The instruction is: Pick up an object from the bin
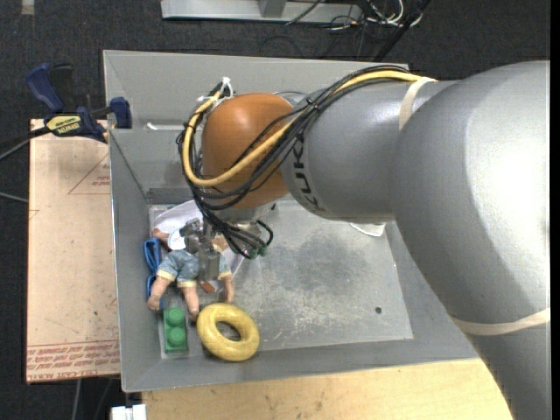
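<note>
We see a small doll (181,270) in pale blue clothes lying on the floor of the bin (350,296), by its left wall. The gripper (208,254) is down on the doll's body; we cannot tell whether it is open or closed. A yellow ring (219,344) and a green block (175,329) lie just beside the doll's legs, and a blue loop (151,256) lies by the wall.

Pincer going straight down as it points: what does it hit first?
Probably the small blue-clothed doll at the left of the bin; the pincer is right above its body, though depth is unclear.
</note>
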### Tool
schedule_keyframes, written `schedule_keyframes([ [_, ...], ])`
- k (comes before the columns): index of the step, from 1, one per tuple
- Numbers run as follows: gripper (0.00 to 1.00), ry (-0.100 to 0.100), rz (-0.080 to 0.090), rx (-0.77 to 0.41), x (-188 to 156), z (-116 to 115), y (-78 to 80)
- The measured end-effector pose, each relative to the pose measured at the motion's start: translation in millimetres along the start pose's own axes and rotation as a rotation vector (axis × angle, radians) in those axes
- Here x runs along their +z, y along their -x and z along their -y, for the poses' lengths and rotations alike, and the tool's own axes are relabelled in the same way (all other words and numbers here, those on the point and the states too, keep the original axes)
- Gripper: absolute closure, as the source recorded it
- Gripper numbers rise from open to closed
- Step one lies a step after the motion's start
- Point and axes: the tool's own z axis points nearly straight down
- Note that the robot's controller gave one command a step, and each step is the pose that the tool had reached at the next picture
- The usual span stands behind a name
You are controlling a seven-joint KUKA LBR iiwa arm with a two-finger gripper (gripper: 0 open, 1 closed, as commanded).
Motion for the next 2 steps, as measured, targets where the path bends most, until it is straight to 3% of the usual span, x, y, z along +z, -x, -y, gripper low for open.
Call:
schedule_keyframes([
  [1,1.0,0.0,0.0,0.0,0.0,0.0,0.0],
  [2,1.0,0.0,0.008,0.015,-164.2,-1.6,-4.2],
])
